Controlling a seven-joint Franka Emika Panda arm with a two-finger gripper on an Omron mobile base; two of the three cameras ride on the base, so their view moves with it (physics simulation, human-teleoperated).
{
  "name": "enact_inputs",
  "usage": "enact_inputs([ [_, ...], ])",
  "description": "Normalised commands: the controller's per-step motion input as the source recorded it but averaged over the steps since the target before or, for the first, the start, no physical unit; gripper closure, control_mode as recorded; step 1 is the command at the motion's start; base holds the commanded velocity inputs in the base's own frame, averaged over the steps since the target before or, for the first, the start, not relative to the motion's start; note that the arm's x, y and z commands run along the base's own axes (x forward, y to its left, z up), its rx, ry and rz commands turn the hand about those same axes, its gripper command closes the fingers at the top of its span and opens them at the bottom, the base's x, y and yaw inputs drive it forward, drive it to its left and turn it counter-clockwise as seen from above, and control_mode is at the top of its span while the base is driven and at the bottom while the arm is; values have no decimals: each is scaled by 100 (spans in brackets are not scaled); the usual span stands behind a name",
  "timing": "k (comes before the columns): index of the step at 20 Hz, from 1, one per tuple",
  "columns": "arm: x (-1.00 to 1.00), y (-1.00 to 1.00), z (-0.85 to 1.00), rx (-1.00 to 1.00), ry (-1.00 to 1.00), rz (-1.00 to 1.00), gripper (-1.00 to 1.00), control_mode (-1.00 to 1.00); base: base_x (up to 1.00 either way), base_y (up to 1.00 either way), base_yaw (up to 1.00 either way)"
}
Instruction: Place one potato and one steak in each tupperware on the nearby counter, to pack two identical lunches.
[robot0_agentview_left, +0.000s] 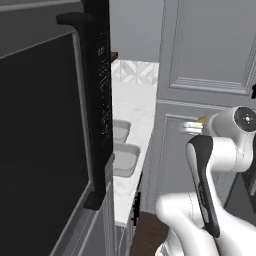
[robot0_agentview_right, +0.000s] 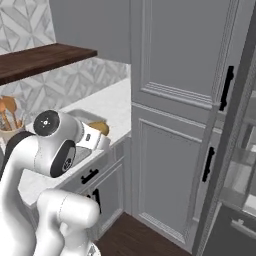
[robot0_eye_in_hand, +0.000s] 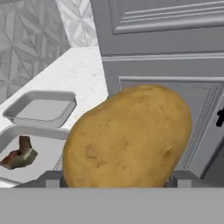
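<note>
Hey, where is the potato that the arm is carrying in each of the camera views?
Left base view: potato, a small yellow tip right of centre, beside the arm's wrist.
Right base view: golden lump left of centre, just past the wrist.
Hand view: large and central, above the end effector.
Shared landmark: the white marbled counter beside the tall grey cabinet.

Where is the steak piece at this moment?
In the hand view, the steak lies in the nearer tupperware on the white counter, at lower left, left of the potato that the pincer holds.
</note>
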Motion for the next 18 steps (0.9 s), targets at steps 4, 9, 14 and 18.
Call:
enact_inputs([
  [4,0,0,0,0,0,0,100,100,25,37,60],
  [9,0,0,0,0,0,0,100,100,35,10,66],
  [14,25,41,-55,-2,17,52,100,-100,9,8,13],
  [18,33,53,-76,-1,25,64,100,-100,0,0,0],
])
